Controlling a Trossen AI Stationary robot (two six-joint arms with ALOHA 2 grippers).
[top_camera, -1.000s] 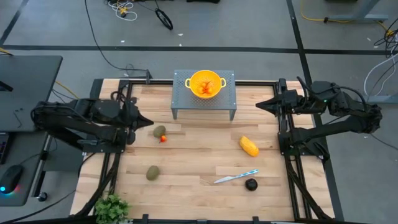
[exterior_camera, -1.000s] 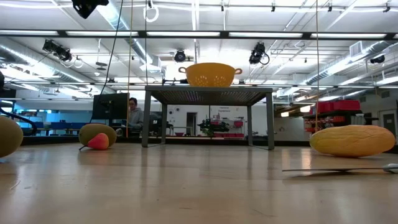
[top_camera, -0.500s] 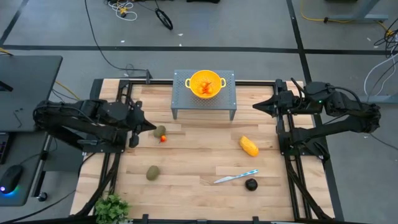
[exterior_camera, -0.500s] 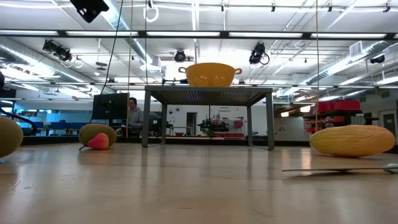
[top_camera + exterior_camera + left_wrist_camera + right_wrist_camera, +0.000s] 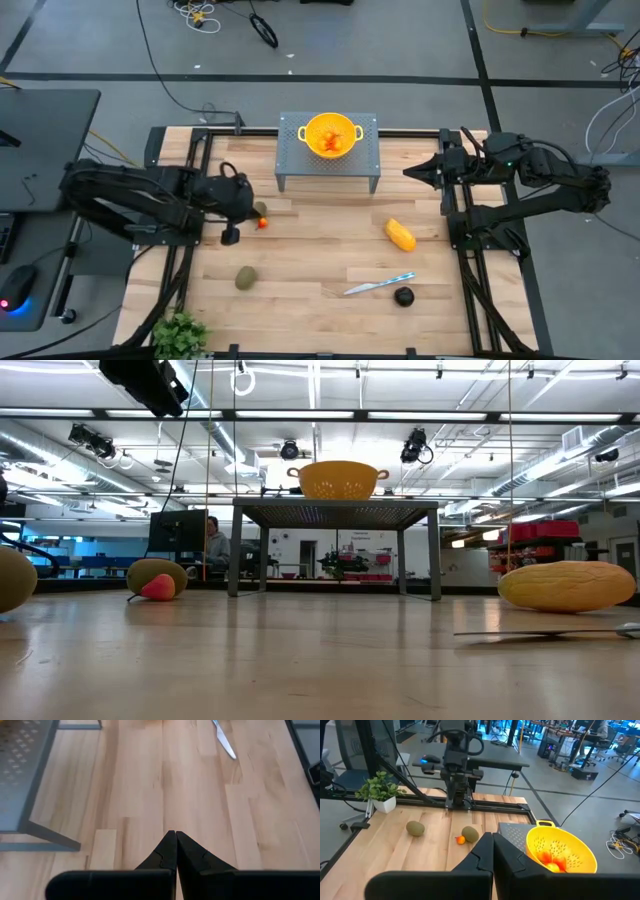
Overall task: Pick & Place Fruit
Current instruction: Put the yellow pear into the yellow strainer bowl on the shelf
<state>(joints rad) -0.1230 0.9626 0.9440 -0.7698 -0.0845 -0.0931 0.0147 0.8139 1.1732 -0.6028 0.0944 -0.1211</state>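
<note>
Both tools pinched shut, holding nothing.
Left tool (image 5: 247, 203) hovers beside an olive-brown oval fruit (image 5: 259, 211) on the wooden tabletop (image 5: 320, 255); right tool (image 5: 410, 172) waits near the yellow perforated bowl (image 5: 331, 134).

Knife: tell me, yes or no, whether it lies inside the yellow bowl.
No. In the high view the knife lies flat on the wooden table, far from the yellow bowl on the grey stand.
</note>
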